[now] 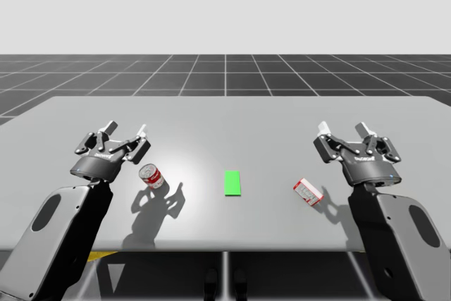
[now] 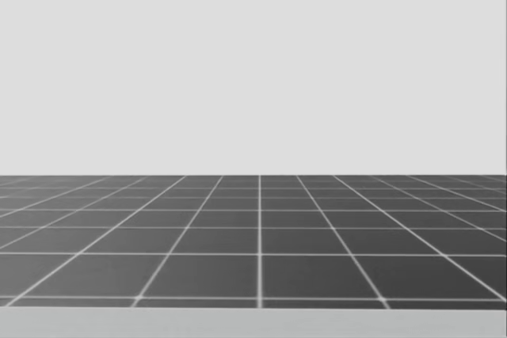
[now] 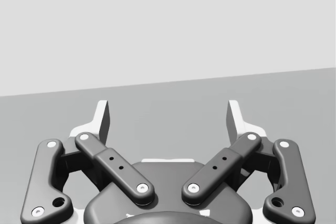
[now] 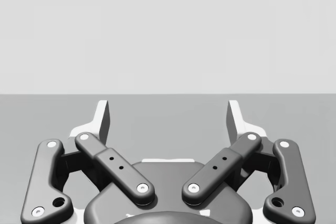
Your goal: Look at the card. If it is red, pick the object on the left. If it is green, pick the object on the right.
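Right gripper (image 1: 343, 127), spread wide, hovers near a seemingly flat red-white box (image 1: 308, 192).

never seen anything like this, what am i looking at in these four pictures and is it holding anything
A simulated robot torso with two arms sits at a grey table. One picture looks down from above; one comes from its head, facing the grid floor; two come from cameras on its wrists. On the table lie a red can, a green card in the middle and a red and white box. The left claw and right claw hover open, holding nothing.
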Controlling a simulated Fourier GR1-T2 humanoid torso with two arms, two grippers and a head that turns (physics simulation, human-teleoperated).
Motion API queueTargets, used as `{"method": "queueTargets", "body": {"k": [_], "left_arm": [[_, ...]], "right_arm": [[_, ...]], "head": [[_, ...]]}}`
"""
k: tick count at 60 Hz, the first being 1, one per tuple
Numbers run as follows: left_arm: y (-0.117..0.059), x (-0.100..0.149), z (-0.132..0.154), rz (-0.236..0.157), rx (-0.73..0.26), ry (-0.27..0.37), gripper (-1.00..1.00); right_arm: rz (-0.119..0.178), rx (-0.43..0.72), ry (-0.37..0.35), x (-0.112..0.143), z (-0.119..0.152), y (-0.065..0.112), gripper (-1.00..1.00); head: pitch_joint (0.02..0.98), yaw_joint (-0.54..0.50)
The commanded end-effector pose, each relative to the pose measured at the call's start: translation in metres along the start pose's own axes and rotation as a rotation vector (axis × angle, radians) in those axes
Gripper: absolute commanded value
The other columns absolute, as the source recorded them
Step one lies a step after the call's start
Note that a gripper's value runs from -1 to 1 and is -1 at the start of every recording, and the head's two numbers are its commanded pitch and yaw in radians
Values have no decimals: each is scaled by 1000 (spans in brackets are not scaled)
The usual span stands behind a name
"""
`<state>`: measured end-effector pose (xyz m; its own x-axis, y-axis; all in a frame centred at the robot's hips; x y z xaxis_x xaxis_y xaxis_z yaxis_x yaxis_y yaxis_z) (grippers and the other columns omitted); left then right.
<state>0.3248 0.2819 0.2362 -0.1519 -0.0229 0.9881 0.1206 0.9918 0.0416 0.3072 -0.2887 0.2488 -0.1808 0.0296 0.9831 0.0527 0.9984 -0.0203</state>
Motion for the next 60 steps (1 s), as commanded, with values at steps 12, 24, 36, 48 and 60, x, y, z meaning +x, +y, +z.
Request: {"method": "queueTargets", "body": {"k": [12,24,36,48,60], "left_arm": [[-1,0,-1,-1,3,6,-1000],[-1,-1,-1,-4,0,9,-1000],[-1,-2,-2,-11,-4,10,-1000],[-2,-4,-2,-19,-10,14,-1000],[-2,-3,-2,-20,-12,15,-1000]], "right_arm": [[14,-5,29,-3,-2,0,-1000],[13,-22,24,-3,-3,1,-1000],[20,-40,14,-2,-4,0,-1000],[35,-47,13,-3,-4,0,-1000],[43,-52,17,-3,-5,-1,-1000]], "head": [[131,12],[286,19],[489,28],[654,16],[810,-9]]}}
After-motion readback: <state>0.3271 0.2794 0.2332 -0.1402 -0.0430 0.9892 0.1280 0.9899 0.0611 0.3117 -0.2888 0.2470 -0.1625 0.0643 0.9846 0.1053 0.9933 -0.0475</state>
